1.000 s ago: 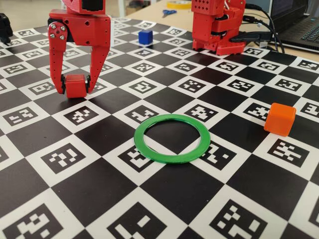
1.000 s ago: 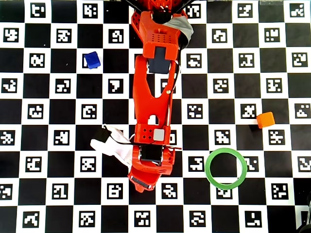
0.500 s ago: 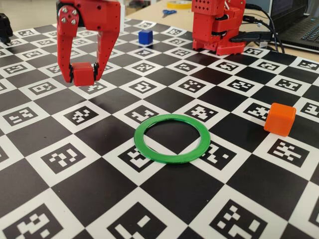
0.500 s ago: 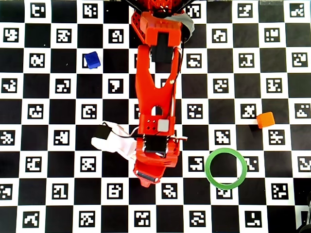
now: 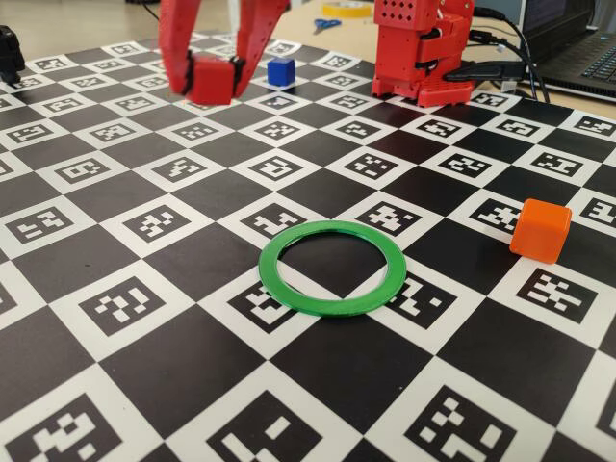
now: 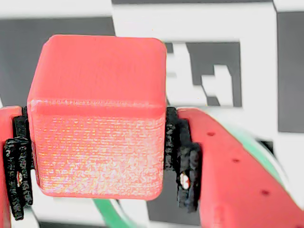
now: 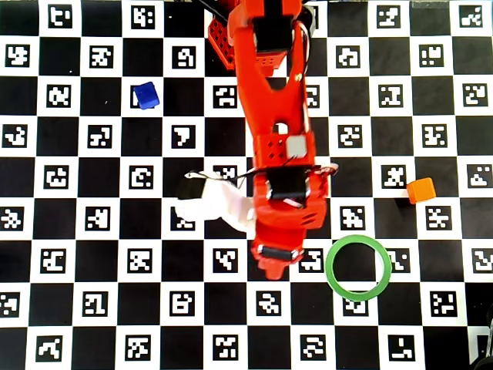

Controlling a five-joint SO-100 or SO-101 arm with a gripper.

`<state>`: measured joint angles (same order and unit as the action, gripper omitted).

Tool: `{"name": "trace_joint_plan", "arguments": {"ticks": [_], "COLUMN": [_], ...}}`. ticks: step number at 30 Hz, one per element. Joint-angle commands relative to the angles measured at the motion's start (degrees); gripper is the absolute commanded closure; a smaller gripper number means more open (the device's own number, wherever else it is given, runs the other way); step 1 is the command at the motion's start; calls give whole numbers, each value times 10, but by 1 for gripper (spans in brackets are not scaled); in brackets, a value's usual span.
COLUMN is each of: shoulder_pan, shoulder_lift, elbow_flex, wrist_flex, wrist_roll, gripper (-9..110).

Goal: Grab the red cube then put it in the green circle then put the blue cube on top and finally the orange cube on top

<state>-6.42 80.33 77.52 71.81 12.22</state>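
Note:
My gripper [image 5: 212, 82] is shut on the red cube [image 5: 214, 79] and holds it in the air above the checkered board. In the wrist view the red cube [image 6: 97, 118] fills the space between the black pads [image 6: 185, 166] of my gripper [image 6: 99, 161]. Parts of the green circle [image 6: 108, 212] show below it. The green circle [image 5: 332, 305] lies flat and empty in the fixed view. In the overhead view the gripper [image 7: 273, 262] is just left of the green circle [image 7: 329, 267], and the arm hides the red cube. The blue cube [image 5: 280, 72] [image 7: 145, 95] sits upper left. The orange cube [image 5: 540, 231] [image 7: 420, 190] sits right.
The red robot base [image 5: 423, 48] stands at the far edge of the marker board [image 5: 144, 318]. Behind it are cables [image 5: 500, 72], a laptop [image 5: 577, 48], scissors [image 5: 325, 24] and a yellow tape roll [image 5: 348, 8]. A dark object [image 5: 8, 53] stands at the far left.

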Motion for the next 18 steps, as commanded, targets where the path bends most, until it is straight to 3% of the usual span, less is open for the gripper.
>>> {"name": "trace_joint_plan", "arguments": {"ticks": [1, 18], "shoulder_pan": [-40, -156], "shoulder_lift": [83, 40], "elbow_flex": [-11, -69], "wrist_flex": [12, 18], "wrist_roll": [-17, -49], "gripper": [93, 93]}}
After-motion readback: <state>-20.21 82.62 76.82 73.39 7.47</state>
